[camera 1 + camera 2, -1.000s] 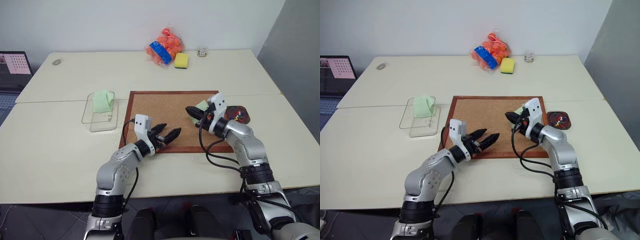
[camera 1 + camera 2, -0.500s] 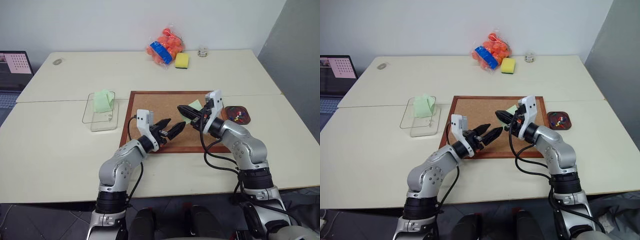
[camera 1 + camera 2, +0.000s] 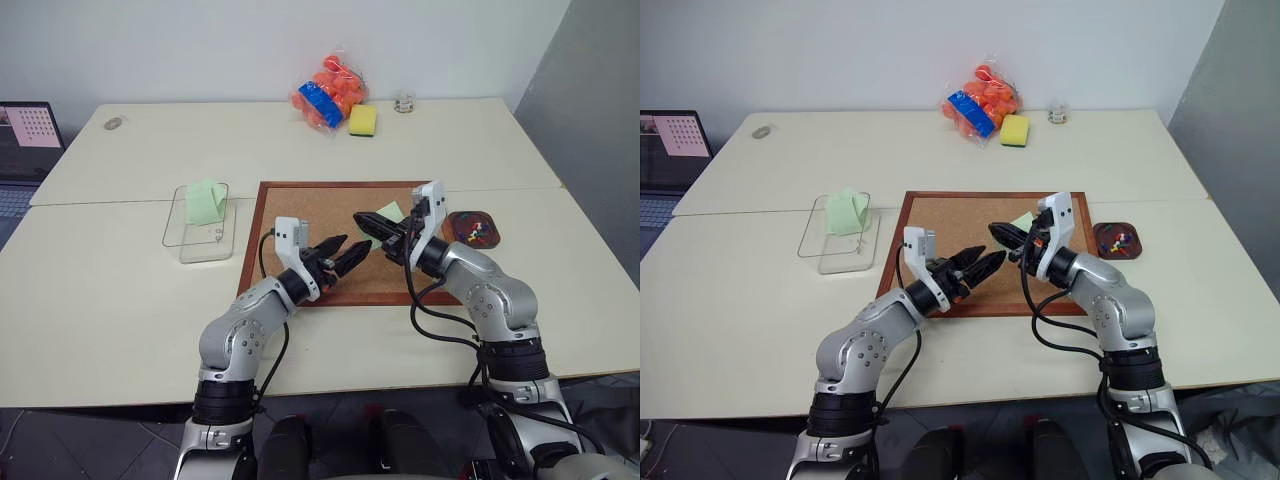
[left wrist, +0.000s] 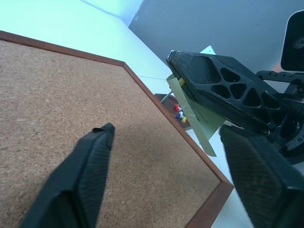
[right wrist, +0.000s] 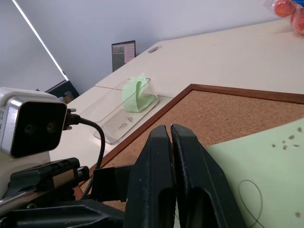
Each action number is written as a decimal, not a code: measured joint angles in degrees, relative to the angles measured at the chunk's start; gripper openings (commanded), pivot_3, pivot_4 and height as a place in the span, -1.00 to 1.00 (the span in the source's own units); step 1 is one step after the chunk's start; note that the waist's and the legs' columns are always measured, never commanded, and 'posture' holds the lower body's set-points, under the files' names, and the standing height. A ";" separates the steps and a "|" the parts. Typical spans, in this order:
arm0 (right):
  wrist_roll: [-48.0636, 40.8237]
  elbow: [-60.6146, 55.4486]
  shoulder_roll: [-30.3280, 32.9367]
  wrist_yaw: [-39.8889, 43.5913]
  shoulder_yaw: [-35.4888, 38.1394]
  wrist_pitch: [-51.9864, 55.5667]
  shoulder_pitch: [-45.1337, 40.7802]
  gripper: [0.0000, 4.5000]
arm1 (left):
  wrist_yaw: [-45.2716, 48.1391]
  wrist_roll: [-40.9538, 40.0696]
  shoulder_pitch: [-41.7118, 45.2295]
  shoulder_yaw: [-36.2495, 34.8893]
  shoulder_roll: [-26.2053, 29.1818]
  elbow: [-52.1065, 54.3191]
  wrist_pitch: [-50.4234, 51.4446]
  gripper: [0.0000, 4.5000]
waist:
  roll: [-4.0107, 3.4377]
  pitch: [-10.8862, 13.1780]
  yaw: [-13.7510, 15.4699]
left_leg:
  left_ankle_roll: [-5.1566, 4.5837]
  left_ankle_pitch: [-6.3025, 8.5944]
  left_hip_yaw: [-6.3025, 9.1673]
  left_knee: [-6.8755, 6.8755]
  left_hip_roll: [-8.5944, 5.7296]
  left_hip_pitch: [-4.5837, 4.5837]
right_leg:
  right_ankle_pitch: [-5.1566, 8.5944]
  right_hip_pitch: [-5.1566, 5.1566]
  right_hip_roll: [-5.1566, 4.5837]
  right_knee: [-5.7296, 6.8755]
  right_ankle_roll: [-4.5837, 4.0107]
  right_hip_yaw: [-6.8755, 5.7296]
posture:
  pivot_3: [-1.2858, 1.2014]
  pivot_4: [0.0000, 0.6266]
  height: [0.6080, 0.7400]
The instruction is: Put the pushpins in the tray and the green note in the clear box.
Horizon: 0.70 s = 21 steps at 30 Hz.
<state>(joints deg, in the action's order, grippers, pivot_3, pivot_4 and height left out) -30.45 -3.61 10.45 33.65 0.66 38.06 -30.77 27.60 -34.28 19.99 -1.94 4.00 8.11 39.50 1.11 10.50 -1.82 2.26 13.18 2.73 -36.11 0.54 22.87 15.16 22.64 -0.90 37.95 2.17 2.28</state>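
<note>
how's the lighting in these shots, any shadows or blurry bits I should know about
Head views: even, soft light, faint shadows. Left wrist view: the left gripper casts a broad shadow across the wood-framed corkboard, and its near black fingers look soft. Right wrist view: the shut right gripper blurs up close, pinching the pale yellow-green note.

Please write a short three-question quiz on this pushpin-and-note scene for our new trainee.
1. True or false: the right gripper is shut on the green note.
2. Where are most of the pushpins now? A) stuck in the corkboard B) in the tray C) in the clear box
3. In a few words: what already lies in the clear box?

Key
1. True: its fingers pinch the note's edge, above the corkboard.
2. B: coloured heads show in the dark red tray to the right of the board, but one yellow pushpin is still at the right gripper's fingertips.
3. A folded mint-green paper.
</note>
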 measured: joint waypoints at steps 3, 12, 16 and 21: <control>-0.43 -0.87 -0.02 -0.07 0.00 0.51 0.07 -1.00 | 0.41 0.00 0.07 0.49 -0.27 -0.52 0.00 0.03 | 0.00 0.00 0.00 | 0.00 0.00 0.00 0.00 0.00 0.00 | 0.01 0.00 0.00 0.00 0.01 0.00 | 0.03 -0.52 1.00; -1.22 -1.23 -0.46 -0.54 -0.07 1.18 0.53 -1.00 | 0.79 -0.03 0.21 1.13 -0.47 -0.76 0.00 -0.84 | 0.00 0.00 0.00 | 0.00 0.00 -0.01 0.00 0.01 0.01 | 0.01 0.01 0.02 0.00 0.01 0.01 | 0.03 -0.52 1.00; -1.22 -1.23 -0.57 -1.03 -0.22 1.16 0.92 -1.00 | 1.53 -0.83 0.25 1.44 -0.51 -0.75 0.00 -1.00 | 0.00 0.00 0.00 | 0.00 0.00 -0.01 0.00 0.01 0.02 | 0.01 0.02 0.03 0.00 0.01 0.01 | 0.03 -0.52 1.00; -1.21 -1.23 -0.59 -1.12 -0.25 1.15 0.98 -1.00 | 1.73 -0.96 0.24 1.48 -0.49 -0.75 0.00 -1.00 | 0.00 0.00 0.00 | 0.00 0.00 -0.01 0.00 0.01 0.01 | 0.01 0.02 0.03 0.00 0.02 0.01 | 0.03 -0.52 1.00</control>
<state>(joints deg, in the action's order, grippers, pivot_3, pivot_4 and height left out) -31.66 -4.83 9.86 32.53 0.40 39.21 -29.79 29.33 -35.25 20.24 -0.46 3.51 7.36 39.50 1.11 10.50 -1.82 2.26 13.18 2.72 -36.11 0.55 22.88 15.17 22.66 -0.87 37.95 2.19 2.29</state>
